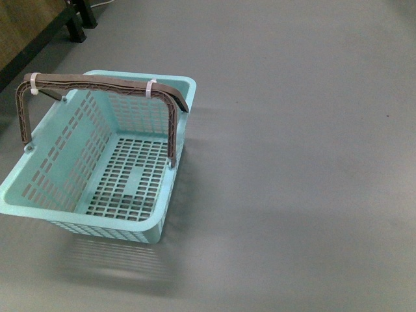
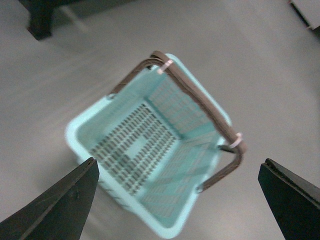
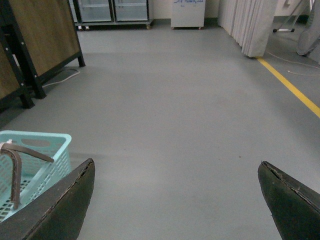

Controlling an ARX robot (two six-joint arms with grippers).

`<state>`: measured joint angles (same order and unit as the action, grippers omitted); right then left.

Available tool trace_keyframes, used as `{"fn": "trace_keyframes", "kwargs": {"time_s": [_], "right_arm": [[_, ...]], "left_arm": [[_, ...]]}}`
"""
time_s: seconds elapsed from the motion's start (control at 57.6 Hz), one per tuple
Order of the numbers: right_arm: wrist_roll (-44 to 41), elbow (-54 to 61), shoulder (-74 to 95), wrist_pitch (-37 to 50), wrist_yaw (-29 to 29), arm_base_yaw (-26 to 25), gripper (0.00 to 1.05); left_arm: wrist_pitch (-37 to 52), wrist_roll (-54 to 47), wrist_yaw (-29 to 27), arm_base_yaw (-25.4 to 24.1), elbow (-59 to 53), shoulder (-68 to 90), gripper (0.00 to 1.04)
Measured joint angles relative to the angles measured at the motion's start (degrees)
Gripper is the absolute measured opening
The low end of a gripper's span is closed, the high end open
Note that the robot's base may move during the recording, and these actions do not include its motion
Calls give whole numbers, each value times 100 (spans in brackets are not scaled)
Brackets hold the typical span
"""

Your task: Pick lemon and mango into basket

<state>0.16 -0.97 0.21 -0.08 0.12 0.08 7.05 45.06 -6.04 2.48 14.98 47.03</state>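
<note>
So the basket (image 1: 58, 162) is sitting on the grey floor (image 1: 312, 162) and it's totally empty, nothing on the slotted bottom. Its brown handles (image 1: 97, 81) are tied together and standing up over it. No lemon or mango shows in any view, so I can't tell you where either one lies relative to the basket or the grippers. My read is that we're right at the start and the actual step is finding the fruit. The left gripper (image 2: 179, 165) hangs above the basket (image 2: 135, 145), looking straight down into it. Its fingers are spread wide with nothing between them. The right gripper (image 3: 176, 164) is spread just as wide and also holds nothing. It sits off beside the basket (image 3: 45, 150) over bare floor, with a wood-panel stand (image 3: 45, 35) further beyond the basket. If I were doing this, I'd keep both pincers wide while the fruit gets found and come down across the narrow width of the lemon rather than its tapered ends. I'd take the mango across its plump middle so it doesn't squirt out. Then I'd release low inside the basket, on the open side away from those raised handles.
</note>
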Motion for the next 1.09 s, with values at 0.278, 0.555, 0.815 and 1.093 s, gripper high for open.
{"fn": "trace_keyframes", "kwargs": {"time_s": [0.278,0.555,0.815,1.093], "right_arm": [[0,0,0,0,0,2,96],[0,0,0,0,0,0,96],[0,0,0,0,0,2,96],[0,0,0,0,0,0,96]], "left_arm": [[2741,2706,328,26,1646,4944,98],[2660,3442,295,52,3510,7034,98],[2306,3545,247,92,4892,8172,90],[1773,3543,249,323,5792,8668,38]]}}
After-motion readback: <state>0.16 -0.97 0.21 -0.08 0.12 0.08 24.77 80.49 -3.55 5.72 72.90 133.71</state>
